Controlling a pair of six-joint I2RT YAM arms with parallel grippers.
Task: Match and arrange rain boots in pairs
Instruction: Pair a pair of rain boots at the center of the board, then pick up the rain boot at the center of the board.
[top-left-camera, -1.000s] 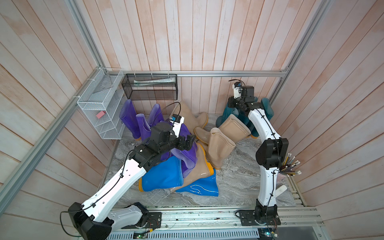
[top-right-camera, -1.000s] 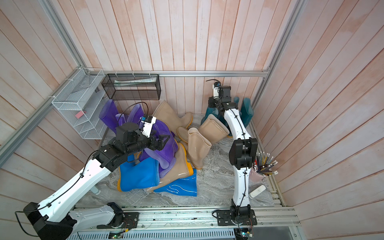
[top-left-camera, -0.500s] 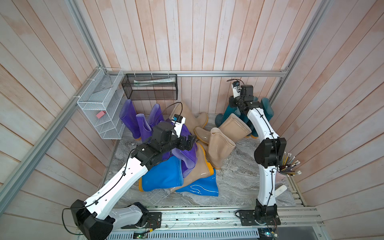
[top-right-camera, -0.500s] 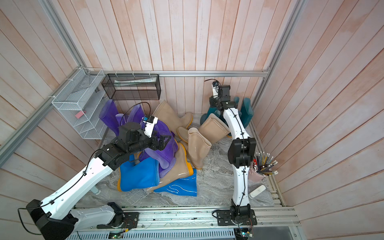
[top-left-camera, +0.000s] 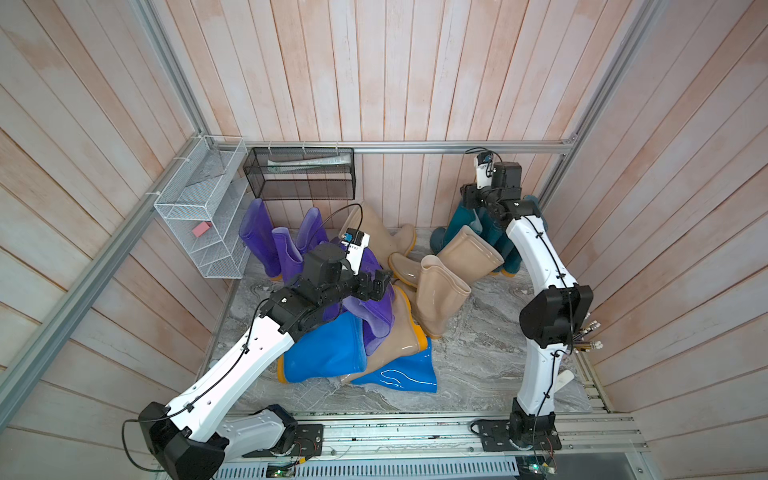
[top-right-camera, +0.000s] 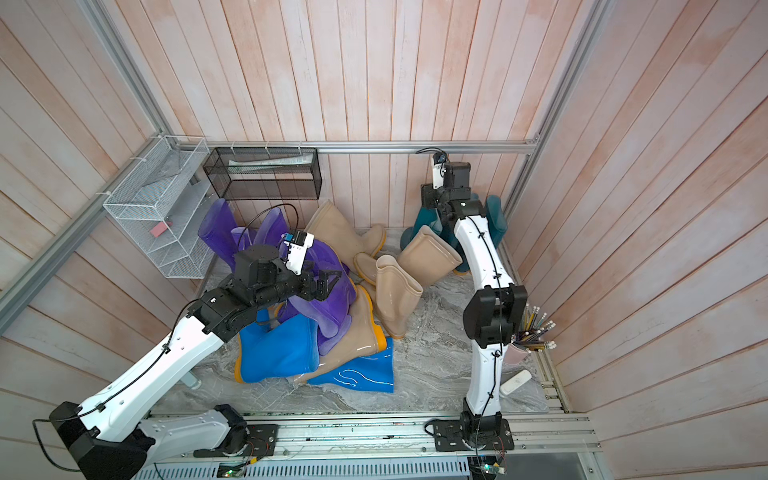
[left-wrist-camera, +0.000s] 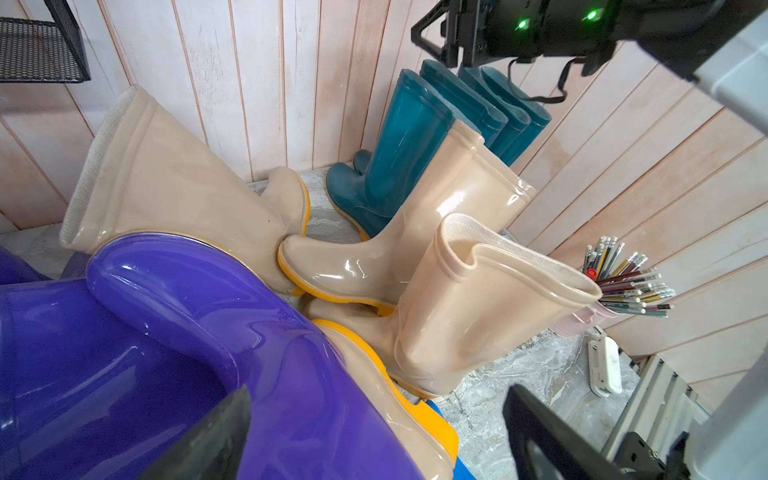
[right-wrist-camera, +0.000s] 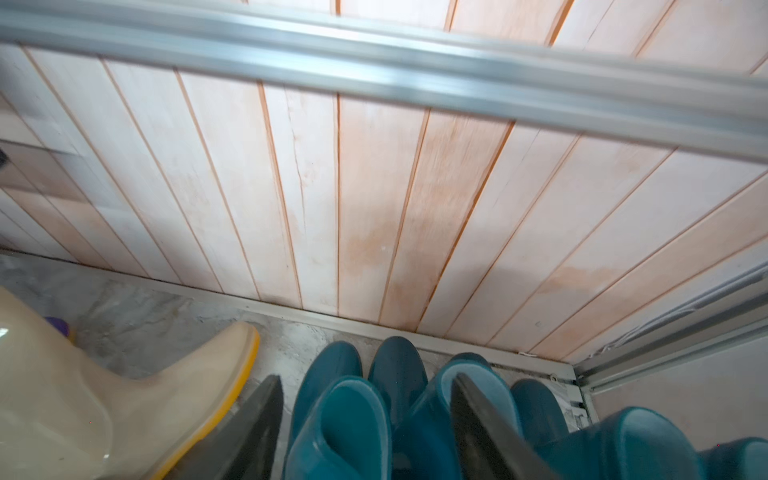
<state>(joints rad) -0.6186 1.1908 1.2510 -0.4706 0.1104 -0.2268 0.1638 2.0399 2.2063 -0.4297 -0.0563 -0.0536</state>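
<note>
Visibly glossy, the rain boots (top-left-camera: 440, 293) come purple, blue, beige, teal.

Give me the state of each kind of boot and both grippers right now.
teal boots, standing upright together.
blue boots, lying flat.
purple boots, some upright, others heaped.
beige boots, some standing, others tipped over.
left gripper, open, above the purple boots.
right gripper, open, above the teal boots.

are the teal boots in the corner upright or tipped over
Upright: the teal boots stand on their soles, openings facing up.
</note>
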